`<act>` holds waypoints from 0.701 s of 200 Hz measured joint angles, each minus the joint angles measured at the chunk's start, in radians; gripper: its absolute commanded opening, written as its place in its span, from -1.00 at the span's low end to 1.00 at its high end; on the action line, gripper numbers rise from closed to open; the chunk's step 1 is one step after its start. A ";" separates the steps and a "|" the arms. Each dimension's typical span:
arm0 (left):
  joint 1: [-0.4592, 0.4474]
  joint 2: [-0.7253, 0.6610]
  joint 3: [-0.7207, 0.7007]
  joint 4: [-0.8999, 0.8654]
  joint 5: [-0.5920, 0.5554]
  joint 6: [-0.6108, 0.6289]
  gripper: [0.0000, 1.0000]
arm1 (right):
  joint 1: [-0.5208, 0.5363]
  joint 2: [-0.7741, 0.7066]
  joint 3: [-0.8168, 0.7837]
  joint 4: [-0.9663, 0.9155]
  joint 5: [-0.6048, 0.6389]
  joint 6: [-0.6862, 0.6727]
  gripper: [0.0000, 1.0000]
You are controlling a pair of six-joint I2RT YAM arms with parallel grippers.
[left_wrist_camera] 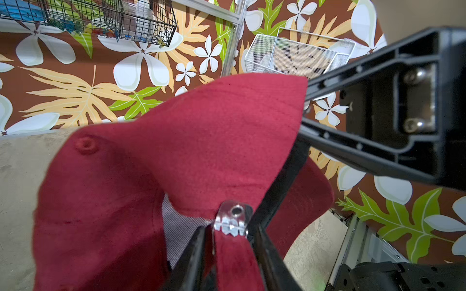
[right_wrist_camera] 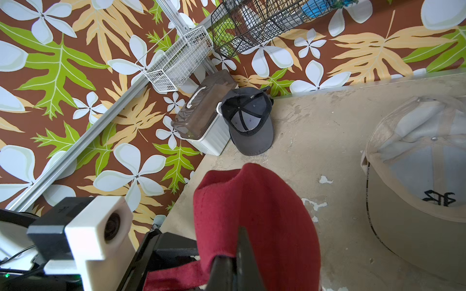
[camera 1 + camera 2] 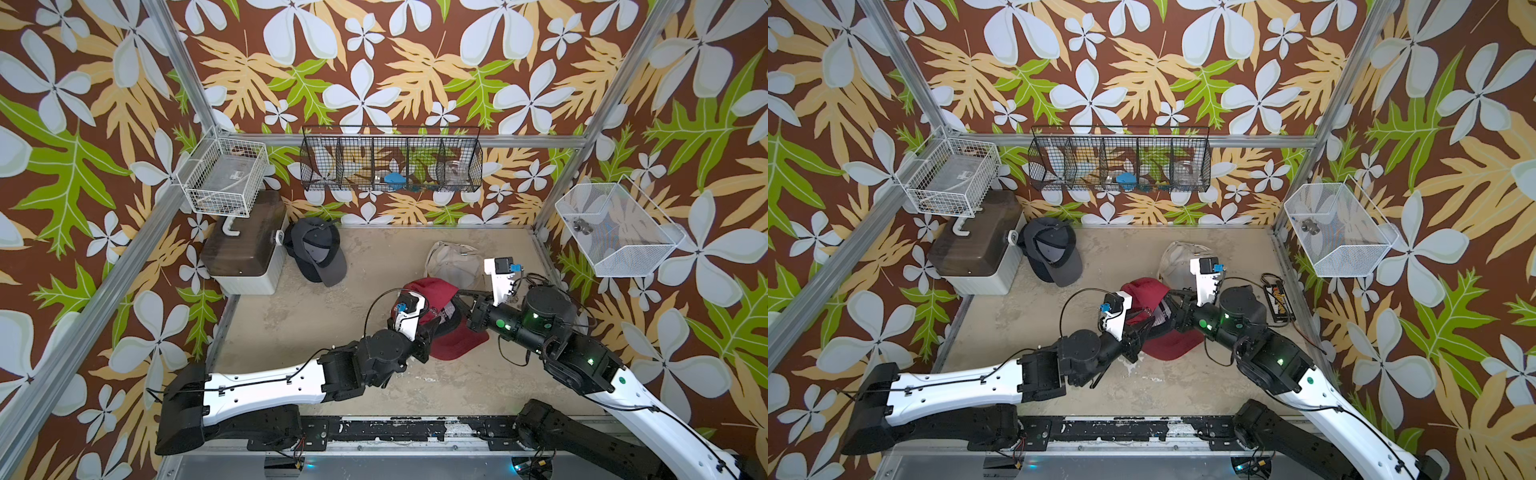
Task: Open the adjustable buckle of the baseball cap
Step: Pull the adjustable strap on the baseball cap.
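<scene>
A red baseball cap (image 3: 432, 291) is held up off the tabletop between both arms, right of the middle in the top left view. In the left wrist view its silver metal buckle (image 1: 233, 219) sits on the red back strap (image 1: 232, 257). My left gripper (image 1: 228, 230) is part open around that strap just below the buckle, one black finger (image 1: 194, 252) on each side. My right gripper (image 2: 234, 247) is shut on the edge of the cap's crown (image 2: 264, 209). In a top view the cap's brim (image 3: 457, 345) hangs low beneath the two wrists.
A beige cap (image 3: 453, 257) lies upside down just behind the red one. A dark grey cap (image 3: 318, 253) lies by a brown-lidded box (image 3: 245, 245) at the back left. Wire baskets (image 3: 390, 162) hang on the walls. A black device with cable (image 3: 1278, 303) lies at the right edge.
</scene>
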 measured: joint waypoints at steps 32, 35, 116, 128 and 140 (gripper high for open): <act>0.000 0.009 0.002 0.000 0.002 0.007 -0.31 | 0.000 0.000 0.002 0.001 -0.003 0.000 -1.00; 0.000 0.009 0.003 0.000 0.004 0.007 -0.31 | 0.000 -0.001 0.002 0.002 -0.003 0.000 -1.00; 0.000 0.012 0.002 0.000 0.019 0.007 -0.31 | 0.000 0.000 0.010 0.022 -0.023 0.003 -1.00; 0.000 0.012 0.002 0.000 0.019 0.006 -0.33 | 0.000 0.000 0.010 0.024 -0.025 0.004 -1.00; 0.000 0.012 0.002 0.000 0.019 0.006 -0.34 | 0.000 0.000 0.010 0.024 -0.026 0.004 -1.00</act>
